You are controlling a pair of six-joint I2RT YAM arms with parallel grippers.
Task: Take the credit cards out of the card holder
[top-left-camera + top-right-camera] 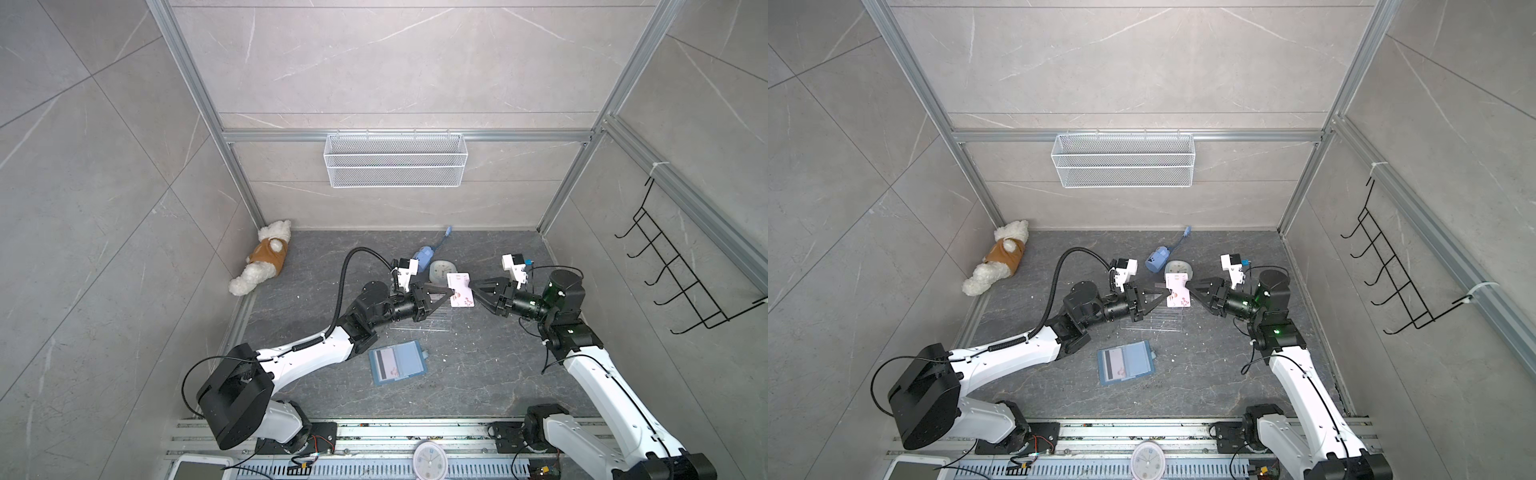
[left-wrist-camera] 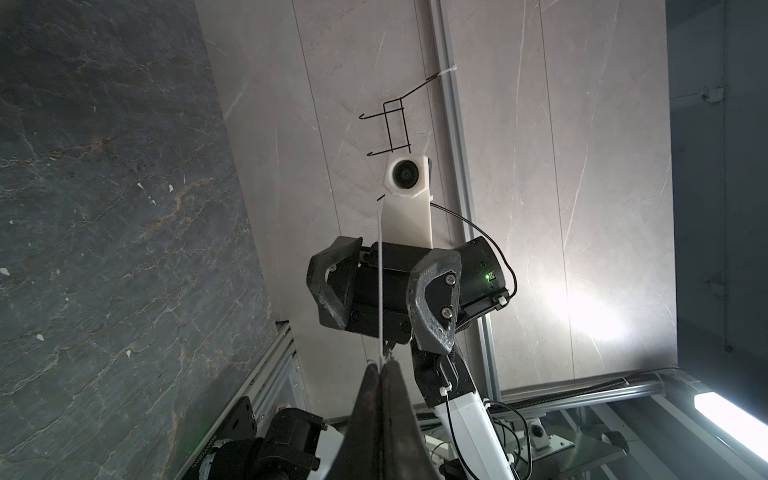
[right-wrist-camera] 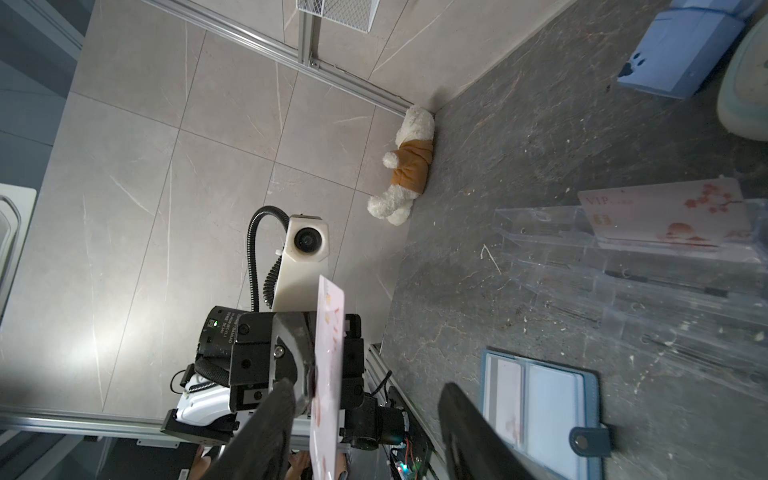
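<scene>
Credit card (image 2: 380, 291) edge-on; left fingers (image 2: 365, 415) clamped.

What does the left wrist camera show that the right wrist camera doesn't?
Only left wrist: the right gripper, jaws apart, facing the held credit card, and the black wall hooks. Only right wrist: the card holder lying open, the clear rack with another card in it, and the plush bear. Both: that held card, pinched by the left gripper, and the dark table.
</scene>
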